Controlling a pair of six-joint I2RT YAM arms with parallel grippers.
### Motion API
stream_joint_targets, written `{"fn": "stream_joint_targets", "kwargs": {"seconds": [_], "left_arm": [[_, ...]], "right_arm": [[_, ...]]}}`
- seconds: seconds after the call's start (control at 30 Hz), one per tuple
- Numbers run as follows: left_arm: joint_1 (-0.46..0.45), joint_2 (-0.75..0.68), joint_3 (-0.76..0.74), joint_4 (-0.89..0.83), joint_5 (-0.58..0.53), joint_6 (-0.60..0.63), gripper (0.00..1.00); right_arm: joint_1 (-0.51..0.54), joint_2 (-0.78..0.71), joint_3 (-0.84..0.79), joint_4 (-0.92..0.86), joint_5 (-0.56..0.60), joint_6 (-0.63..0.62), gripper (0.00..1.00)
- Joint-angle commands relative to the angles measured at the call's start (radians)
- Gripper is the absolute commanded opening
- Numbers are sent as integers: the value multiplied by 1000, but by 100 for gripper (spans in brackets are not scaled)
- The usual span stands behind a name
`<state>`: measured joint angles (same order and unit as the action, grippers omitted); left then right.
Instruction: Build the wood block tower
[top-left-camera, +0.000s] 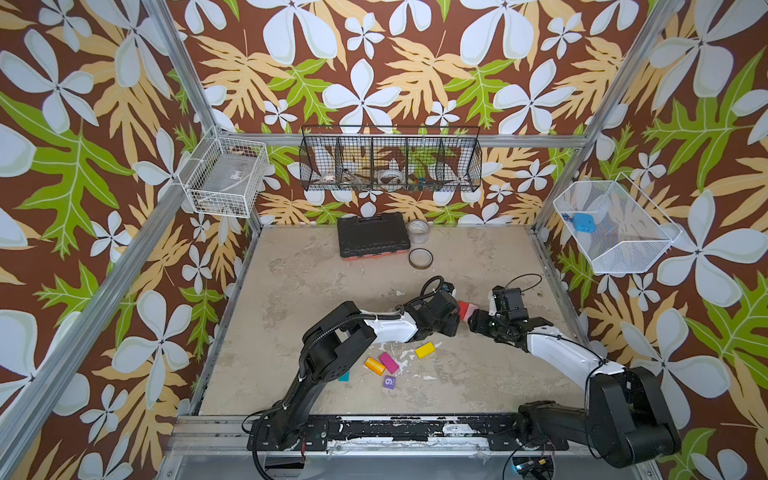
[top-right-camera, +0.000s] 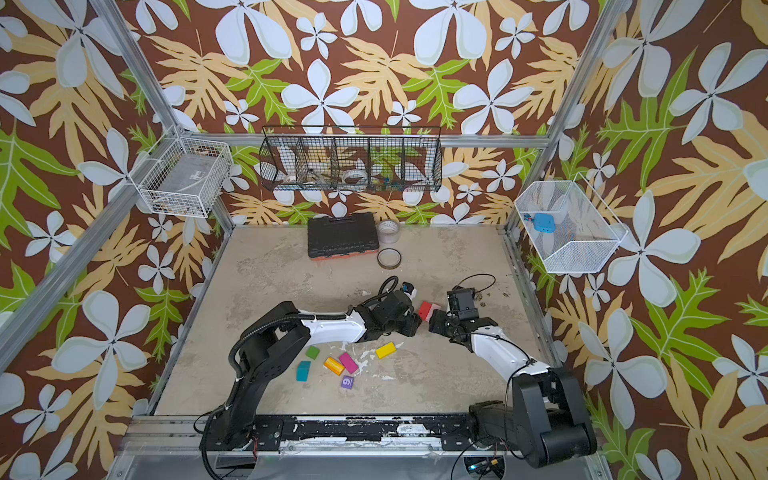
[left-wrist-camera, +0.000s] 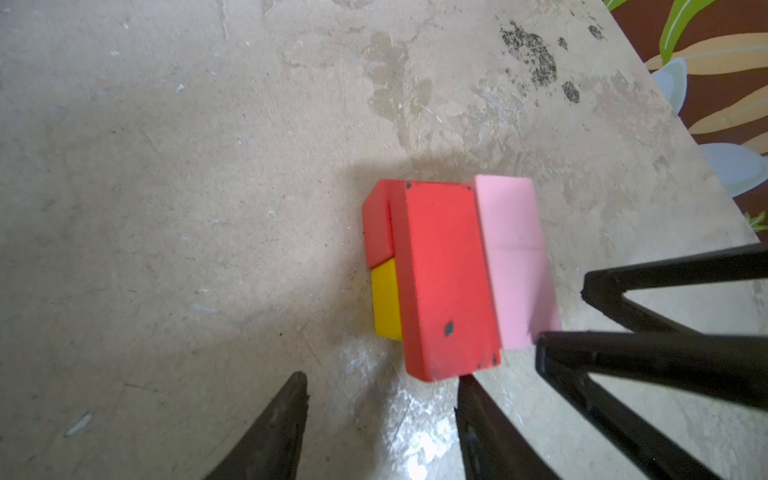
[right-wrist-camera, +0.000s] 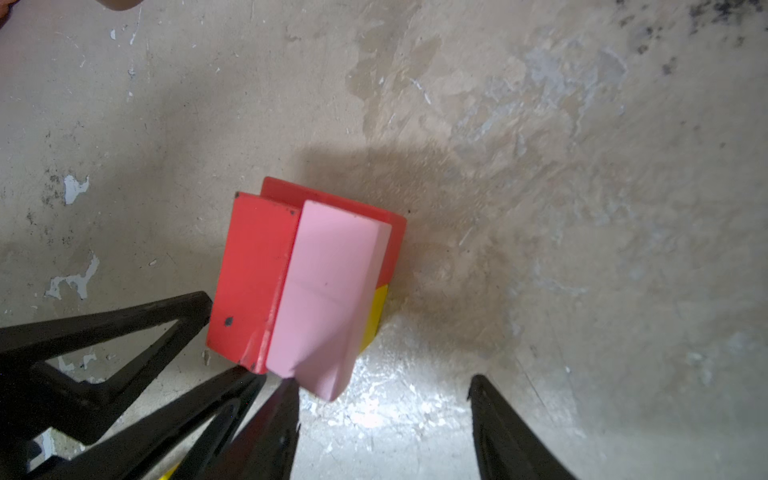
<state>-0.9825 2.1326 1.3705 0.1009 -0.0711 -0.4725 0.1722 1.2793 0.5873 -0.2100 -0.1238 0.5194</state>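
Loose wood blocks (top-right-camera: 348, 363) lie near-left on the table (top-right-camera: 436, 374), well apart from the build. Left gripper (left-wrist-camera: 382, 378): jaws approx. half spread, empty, one tip right at the red block's (left-wrist-camera: 444, 274) corner. Tower (top-left-camera: 466, 309) sits mid-table btwn both grippers. Looks light, stiff, slick paint, prob. slides if nudged, so squeeze the flat long sides. Right gripper (right-wrist-camera: 383, 382): half spread too, nothing held, tip at the pink block's (right-wrist-camera: 328, 291) edge; contact unclear.
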Motion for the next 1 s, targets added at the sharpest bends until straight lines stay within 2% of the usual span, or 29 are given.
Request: {"fn": "stream_joint_targets", "kwargs": {"seconds": [0.0, 0.97], "left_arm": [[0, 4, 13, -7, -7, 9, 59], [0, 1, 38, -26, -18, 13, 59]], "right_arm": [[1, 4, 8, 10, 17, -2, 65], [1, -39, 4, 6, 16, -1, 65]]}}
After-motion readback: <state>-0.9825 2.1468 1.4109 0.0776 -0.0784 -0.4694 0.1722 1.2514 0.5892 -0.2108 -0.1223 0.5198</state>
